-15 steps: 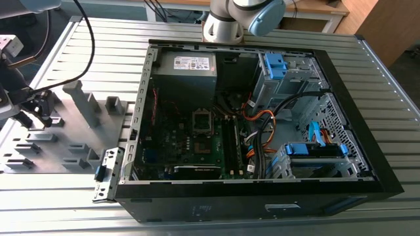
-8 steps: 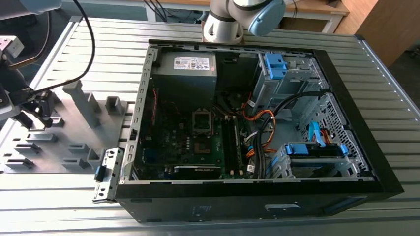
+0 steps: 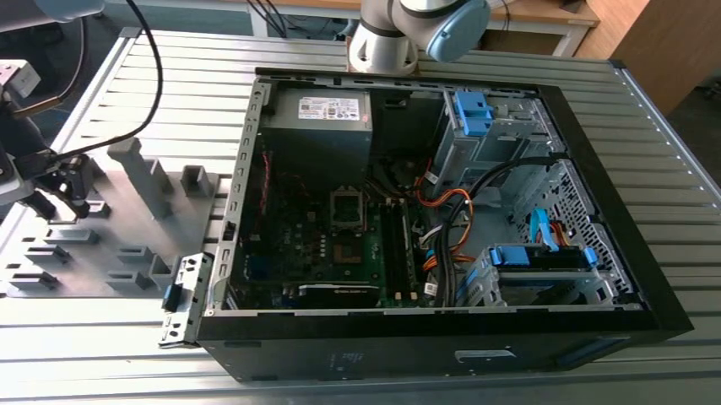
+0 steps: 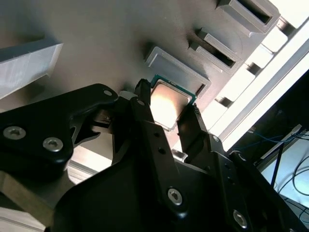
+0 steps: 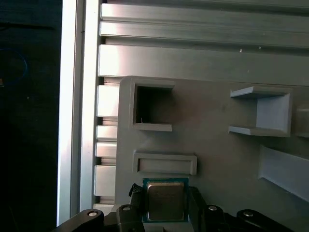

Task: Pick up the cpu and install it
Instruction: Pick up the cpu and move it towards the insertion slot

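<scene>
Black and set narrow, the claw (image 4: 165, 100) has a finger against each of two opposite edges of the cpu (image 4: 169, 108), but it is opening, so I judge it to be releasing the chip. In both wrist views the silver-grey top shows between the tips, just over a shallow pocket of the grey fixture tray (image 5: 217, 159). Whether the chip has settled in that pocket I cannot tell. The step in hand looks like the set-down. In the exterior view the claw (image 3: 56, 198) hangs over the tray on the exterior view's left, on the slatted metal worktop (image 3: 113, 346). Well apart, toward the exterior view's right, lies the open computer case (image 3: 451, 342), with a socket (image 3: 349, 207) on its green motherboard (image 3: 321, 253). Reaching it would, I judge, call for a level lift, clearance over the case wall, and the chip held square.
</scene>
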`<state>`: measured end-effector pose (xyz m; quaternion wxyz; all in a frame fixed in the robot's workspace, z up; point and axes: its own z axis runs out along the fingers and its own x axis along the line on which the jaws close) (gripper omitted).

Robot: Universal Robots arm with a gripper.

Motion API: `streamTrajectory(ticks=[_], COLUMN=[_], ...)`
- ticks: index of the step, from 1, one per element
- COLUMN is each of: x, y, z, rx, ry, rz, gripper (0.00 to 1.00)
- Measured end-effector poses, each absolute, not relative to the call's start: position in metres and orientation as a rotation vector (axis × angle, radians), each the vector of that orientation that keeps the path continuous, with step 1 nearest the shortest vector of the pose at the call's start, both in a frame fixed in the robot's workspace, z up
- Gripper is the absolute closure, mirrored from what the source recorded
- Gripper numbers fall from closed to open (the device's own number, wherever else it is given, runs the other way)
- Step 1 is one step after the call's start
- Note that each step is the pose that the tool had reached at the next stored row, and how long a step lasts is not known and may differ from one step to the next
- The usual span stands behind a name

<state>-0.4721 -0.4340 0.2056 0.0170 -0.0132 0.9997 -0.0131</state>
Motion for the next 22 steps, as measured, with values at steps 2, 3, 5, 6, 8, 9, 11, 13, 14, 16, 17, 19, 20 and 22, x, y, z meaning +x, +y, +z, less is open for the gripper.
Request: streamTrajectory(ticks=[2,3,5,6,8,9,11,13,14,16,17,19,20,22], x=[-0.472,-0.472,-0.472,-0.472,-0.472,-0.472,-0.472,-0.472,-0.472,-0.472,-0.472,-0.472,-0.472,-0.472], y=[-0.434,-0.434,-0.434,-0.434,-0.434,-0.434,-0.434,-0.434,-0.434,-0.434,-0.434,-0.434,-0.434,-0.434], z=[0.210,0.213,0.217,0.219,0.220,0.220,0.219,0.218,0.216,0.213,0.212,0.208,0.206,0.204], rx=[-0.041,-0.041,-0.041,-0.041,-0.041,-0.041,-0.041,-0.041,-0.041,-0.041,-0.041,-0.041,-0.041,-0.041], ry=[3.107,3.107,3.107,3.107,3.107,3.107,3.107,3.107,3.107,3.107,3.107,3.107,3.107,3.107], rz=[-0.041,-0.041,-0.041,-0.041,-0.041,-0.040,-0.041,-0.041,-0.041,-0.041,-0.041,-0.041,-0.041,-0.041], gripper=[0.53,0.53,0.53,0.53,0.53,0.53,0.53,0.53,0.53,0.53,0.53,0.53,0.53,0.53])
